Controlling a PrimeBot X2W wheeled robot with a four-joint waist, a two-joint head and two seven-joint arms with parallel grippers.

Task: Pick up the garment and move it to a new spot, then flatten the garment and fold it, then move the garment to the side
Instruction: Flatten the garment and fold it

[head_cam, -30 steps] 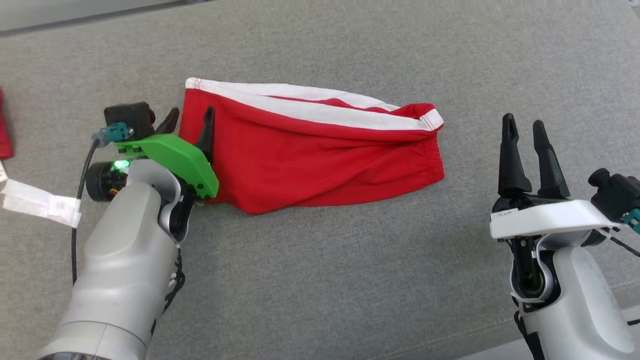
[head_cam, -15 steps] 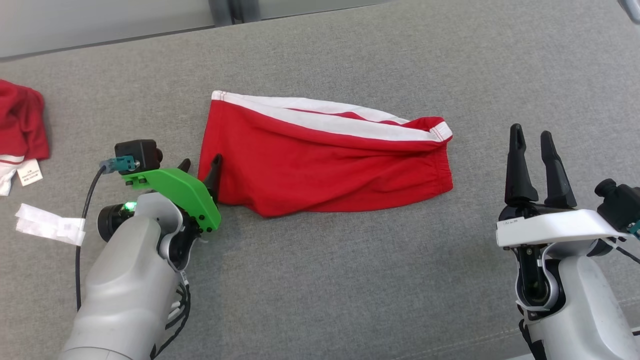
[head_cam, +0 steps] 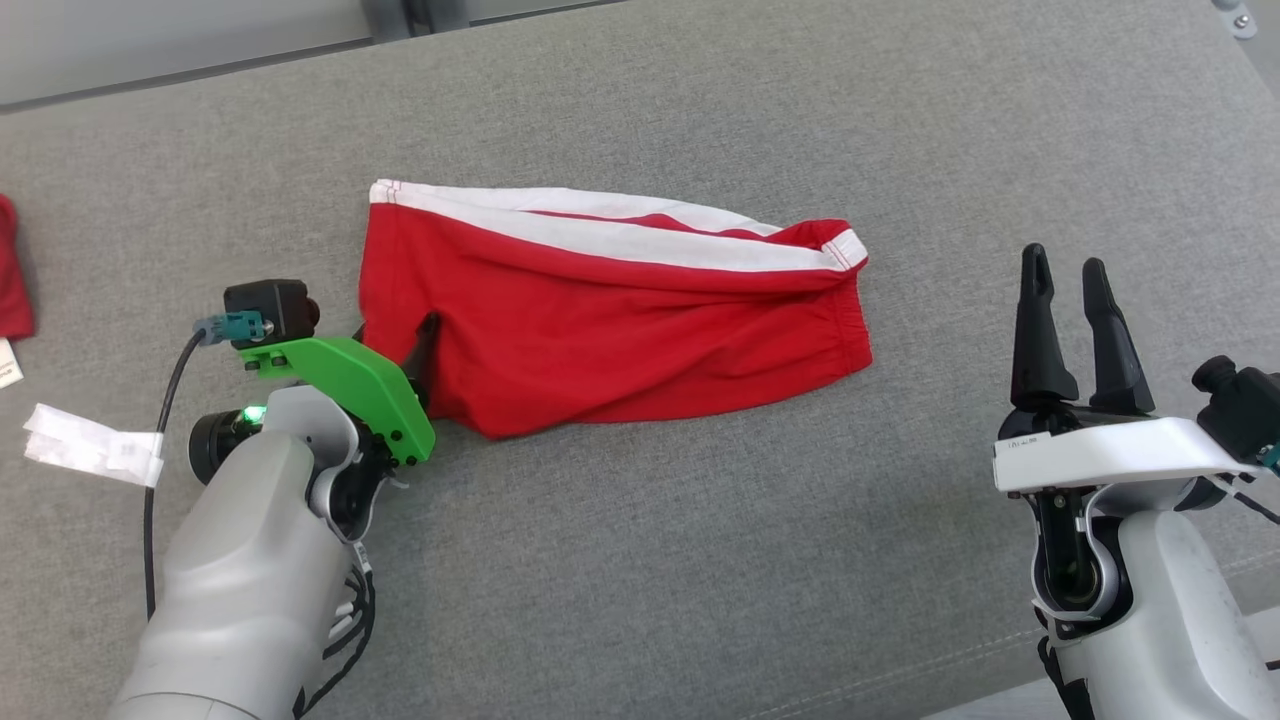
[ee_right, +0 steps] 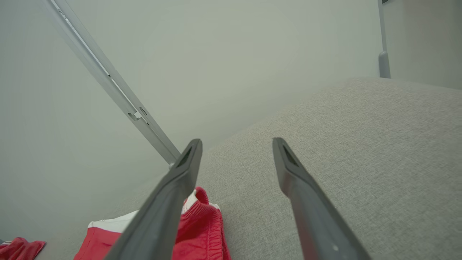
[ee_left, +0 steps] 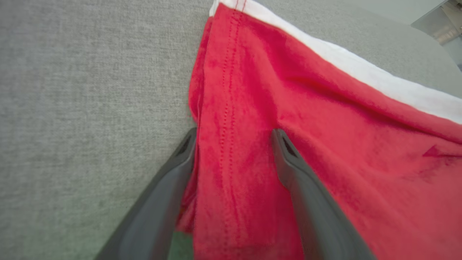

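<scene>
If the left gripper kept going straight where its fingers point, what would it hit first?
The red garment. The open left gripper straddles its near edge, with fabric lying between the fingers, so it would push into the cloth at once. Whether it is touching yet is hard to judge.

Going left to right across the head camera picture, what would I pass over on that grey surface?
A red cloth at the left edge → white paper strip → left tool, open → red garment, whose left hem that tool straddles → right tool, open.
</scene>
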